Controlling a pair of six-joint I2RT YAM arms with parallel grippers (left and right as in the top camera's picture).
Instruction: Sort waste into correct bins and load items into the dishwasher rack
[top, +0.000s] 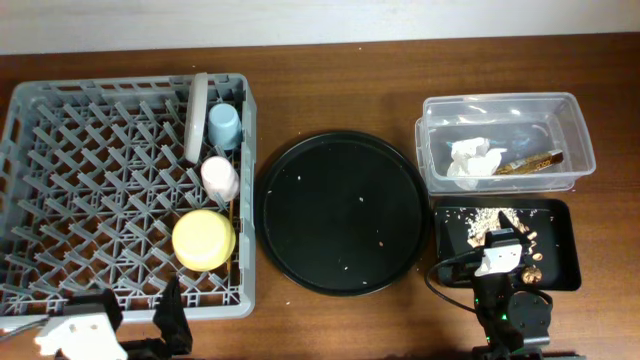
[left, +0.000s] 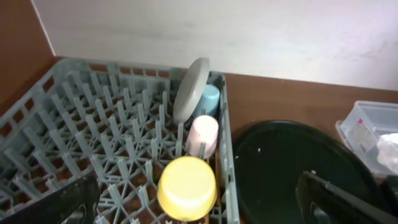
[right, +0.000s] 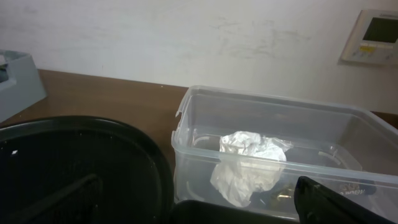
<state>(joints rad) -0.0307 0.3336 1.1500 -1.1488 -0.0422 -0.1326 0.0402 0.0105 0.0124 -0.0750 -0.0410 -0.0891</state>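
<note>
Rack (top: 90, 150): left end of the counter (top: 330, 60).
In Rack: plate (top: 196, 115) on edge, blue cup (top: 224, 125), pink cup (top: 220, 177) and yellow bowl (top: 204, 239), in a line down its right side.
Tub (top: 575, 120): far right corner; holds napkin (top: 474, 160) and wrapper (top: 530, 162).
Small tray (top: 560, 250): near right corner; holds crumbs (top: 480, 218).
Round tray (top: 340, 210): middle; a few specks.
Left tool (left: 198, 186): I find my fingers spread wide and empty, at the near edge of the rack.
Right tool (right: 198, 182): my fingers are spread and empty, over the small tray, facing the tub.
</note>
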